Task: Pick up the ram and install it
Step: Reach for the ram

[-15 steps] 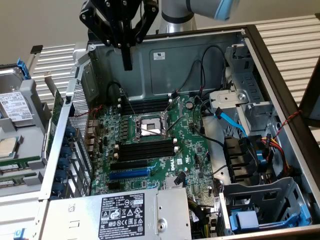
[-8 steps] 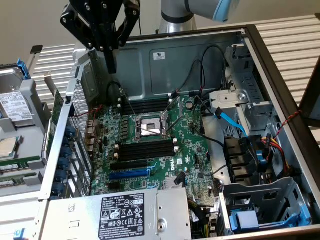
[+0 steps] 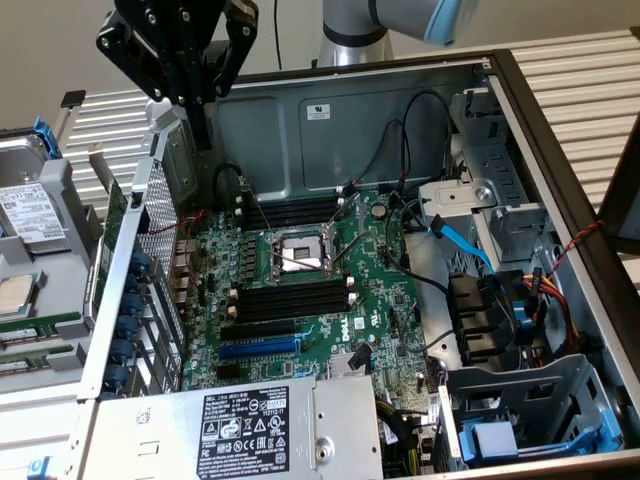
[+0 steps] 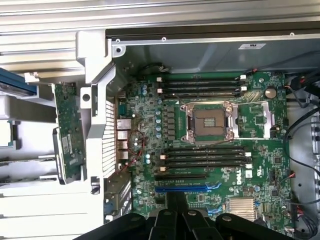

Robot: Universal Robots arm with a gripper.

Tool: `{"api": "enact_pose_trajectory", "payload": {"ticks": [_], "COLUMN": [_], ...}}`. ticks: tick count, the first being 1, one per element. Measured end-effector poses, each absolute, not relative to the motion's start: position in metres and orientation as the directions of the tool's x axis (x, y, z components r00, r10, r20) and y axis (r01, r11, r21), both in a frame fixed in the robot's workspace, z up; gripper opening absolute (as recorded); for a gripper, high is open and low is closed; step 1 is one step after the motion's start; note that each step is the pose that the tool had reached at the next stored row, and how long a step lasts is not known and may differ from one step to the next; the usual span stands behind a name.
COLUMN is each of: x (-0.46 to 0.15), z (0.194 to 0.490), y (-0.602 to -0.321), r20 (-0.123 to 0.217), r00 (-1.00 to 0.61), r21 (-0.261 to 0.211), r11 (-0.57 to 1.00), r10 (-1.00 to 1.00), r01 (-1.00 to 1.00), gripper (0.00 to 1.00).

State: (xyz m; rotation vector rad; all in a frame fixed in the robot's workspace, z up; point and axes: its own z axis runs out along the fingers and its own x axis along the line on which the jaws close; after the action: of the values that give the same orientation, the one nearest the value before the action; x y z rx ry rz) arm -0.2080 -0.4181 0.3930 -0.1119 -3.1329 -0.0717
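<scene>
Claw (image 3: pixel 203 138) closed, empty, high over the computer case's (image 3: pixel 400 100) corner | ram (image 4: pixel 67 131) outside the case, beside its vented wall, untouched | step: approaching for pick-up | grasp calls for opened jaws, squared across the stick

An open computer case (image 3: pixel 400 110) holds a green motherboard (image 3: pixel 385 300), processor socket (image 3: pixel 300 252) at its middle. Near the labelled power supply (image 3: pixel 245 430) lies a blue expansion slot (image 3: pixel 258 348).
</scene>
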Motion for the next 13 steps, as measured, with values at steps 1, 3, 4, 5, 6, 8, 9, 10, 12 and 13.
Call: {"api": "enact_pose_trajectory", "payload": {"ticks": [1, 3, 4, 5, 6, 8, 9, 10, 12, 13], "x": [-0.210, -0.213, -0.214, -0.215, -0.216, -0.218, -0.219, -0.220, -0.224, -0.226], "z": [0.393, 0.393, 0.393, 0.393, 0.392, 0.392, 0.392, 0.392, 0.392, 0.392], "y": [-0.418, -0.418, -0.418, -0.418, -0.418, -0.418, -0.418, -0.418, -0.418, -0.418], "r20": [0.011, 0.015, 0.016, 0.018, 0.019, 0.020, 0.020, 0.020, 0.021, 0.020], "r00": [-0.997, -0.997, -0.997, -0.997, -0.997, -0.997, -0.997, -0.997, -0.997, -0.997], "r21": [0.045, 0.045, 0.045, 0.045, 0.045, 0.045, 0.045, 0.045, 0.045, 0.045], "r11": [0.996, 0.996, 0.996, 0.996, 0.996, 0.996, 0.996, 0.996, 0.996, 0.996], "r10": [0.071, 0.071, 0.071, 0.071, 0.071, 0.071, 0.071, 0.071, 0.071, 0.071], "r01": [0.072, 0.072, 0.072, 0.072, 0.072, 0.072, 0.072, 0.072, 0.072, 0.072], "gripper": [0.11, 0.11, 0.11, 0.11, 0.11, 0.11, 0.11, 0.11, 0.11, 0.11]}}
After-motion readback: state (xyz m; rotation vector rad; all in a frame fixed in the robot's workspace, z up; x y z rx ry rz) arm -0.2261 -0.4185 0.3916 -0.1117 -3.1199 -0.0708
